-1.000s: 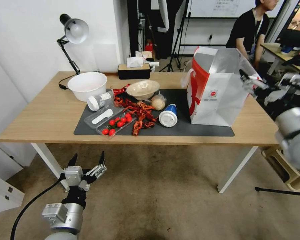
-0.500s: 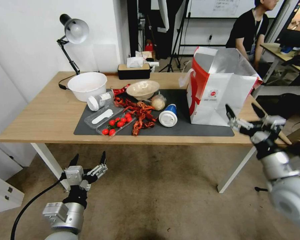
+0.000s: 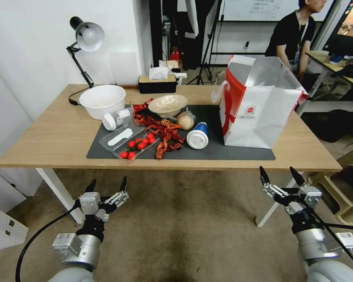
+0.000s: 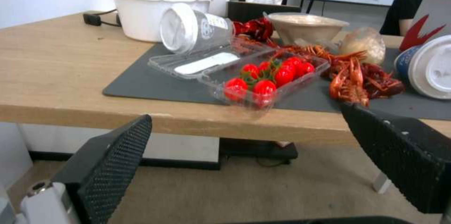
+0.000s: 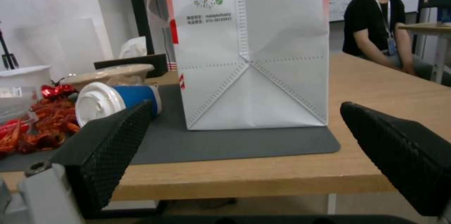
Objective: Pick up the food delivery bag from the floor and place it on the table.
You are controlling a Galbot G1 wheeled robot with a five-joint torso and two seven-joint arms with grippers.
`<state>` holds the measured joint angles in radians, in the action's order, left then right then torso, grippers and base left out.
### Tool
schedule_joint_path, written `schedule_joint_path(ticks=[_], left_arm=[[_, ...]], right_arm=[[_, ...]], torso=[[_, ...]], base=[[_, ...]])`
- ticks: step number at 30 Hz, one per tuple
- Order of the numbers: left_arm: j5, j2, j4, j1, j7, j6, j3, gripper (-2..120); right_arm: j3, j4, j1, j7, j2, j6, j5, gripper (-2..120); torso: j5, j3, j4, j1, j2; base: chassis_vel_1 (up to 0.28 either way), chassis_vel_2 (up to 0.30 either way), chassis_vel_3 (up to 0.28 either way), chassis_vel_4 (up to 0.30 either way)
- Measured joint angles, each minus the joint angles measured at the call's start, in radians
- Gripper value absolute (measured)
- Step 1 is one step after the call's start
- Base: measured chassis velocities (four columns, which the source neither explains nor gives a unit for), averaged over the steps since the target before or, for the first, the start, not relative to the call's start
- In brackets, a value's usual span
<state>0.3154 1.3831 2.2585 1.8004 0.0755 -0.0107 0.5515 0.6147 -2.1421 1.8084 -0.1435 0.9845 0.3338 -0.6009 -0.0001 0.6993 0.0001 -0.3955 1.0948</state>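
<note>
Below the table's point(image 3: 47, 145) front edge, our left gripper point(image 3: 107, 188) hangs open. Right of it, the bag point(image 3: 259, 117) stands upright on the grey mat point(image 3: 231, 150). Our right gripper point(image 3: 277, 177) has dropped below the edge, fingers spread, empty.

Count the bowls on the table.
2: a white bowl near the lamp off the mat, and a beige bowl at the grey mat's back edge. The bag may hide others.

- The food delivery bag point(image 5: 249, 51) is cut off at the top in the right wrist view.
- The blue cup point(image 4: 430, 65) runs past the left wrist view's edge.
- The counter's point(image 3: 47, 133) far right leg hides behind the right tool point(image 3: 280, 178).
</note>
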Motion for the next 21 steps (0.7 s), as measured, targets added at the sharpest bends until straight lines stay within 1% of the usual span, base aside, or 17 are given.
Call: schedule_joint_path(ticks=[6,15,16,21], left_arm=[[0.000,-0.001,-0.005,-0.003,-0.001,0.002,0.000,100],[0.003,-0.004,-0.013,-0.010,0.001,0.007,0.000,100],[0.004,-0.003,-0.022,-0.014,0.002,0.015,-0.002,100],[0.004,-0.002,-0.027,-0.019,0.001,0.018,-0.005,100]], right_arm=[[-0.003,0.004,-0.002,0.001,0.011,0.000,0.000,100],[-0.019,0.025,-0.007,0.007,0.070,-0.001,0.008,100],[-0.023,0.035,-0.010,0.013,0.089,0.001,0.014,100],[-0.031,0.038,-0.011,0.020,0.104,0.003,0.018,100]], torso=[[-0.0001,0.000,0.0000,0.000,0.000],[0.0001,0.000,-0.0001,0.000,0.000],[0.0000,0.000,-0.0001,0.000,0.000],[0.0001,0.000,-0.0002,0.000,0.000]], base=[[0.000,0.000,0.000,0.000],[0.000,0.000,0.000,0.000],[0.000,0.000,0.000,0.000],[0.000,0.000,0.000,0.000]])
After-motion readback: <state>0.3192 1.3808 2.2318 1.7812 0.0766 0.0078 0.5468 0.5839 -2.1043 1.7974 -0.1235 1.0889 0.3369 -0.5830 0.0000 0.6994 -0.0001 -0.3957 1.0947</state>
